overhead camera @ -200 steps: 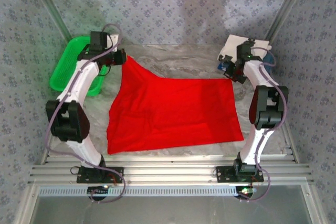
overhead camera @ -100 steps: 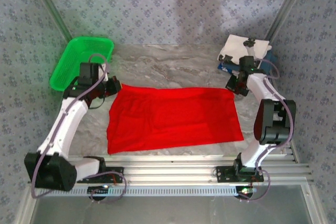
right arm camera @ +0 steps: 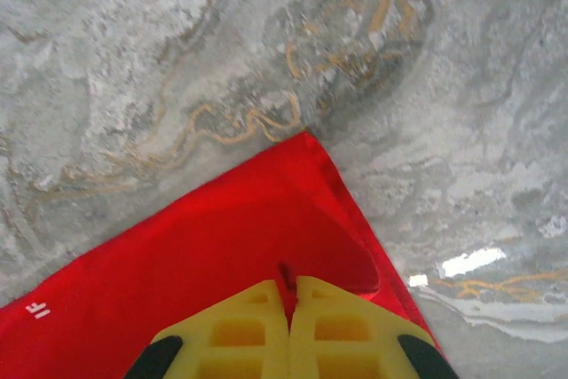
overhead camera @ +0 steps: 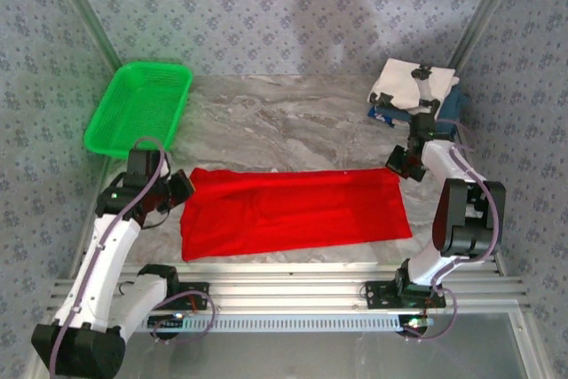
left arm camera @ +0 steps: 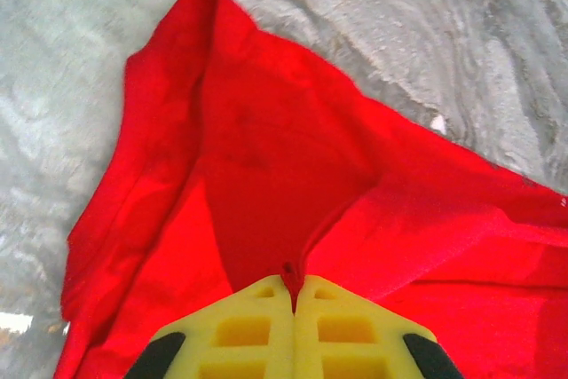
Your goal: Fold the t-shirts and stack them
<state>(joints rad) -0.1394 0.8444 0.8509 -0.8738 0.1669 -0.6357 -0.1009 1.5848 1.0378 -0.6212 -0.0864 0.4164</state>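
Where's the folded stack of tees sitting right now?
In the top view, the folded stack sits at the table's far right corner, just beyond the red tee's right end, opposite the green basket at far left.

The red tee (overhead camera: 293, 210) — far edge dragged nearer — lies narrower.

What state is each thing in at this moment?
Red t-shirt, folded over, far corners held up off the table.
Left claw, shut on the red t-shirt's far left corner.
Right claw, shut on its far right corner.
White t-shirt, folded, stacked on the blue t-shirt.
Basket, upright.
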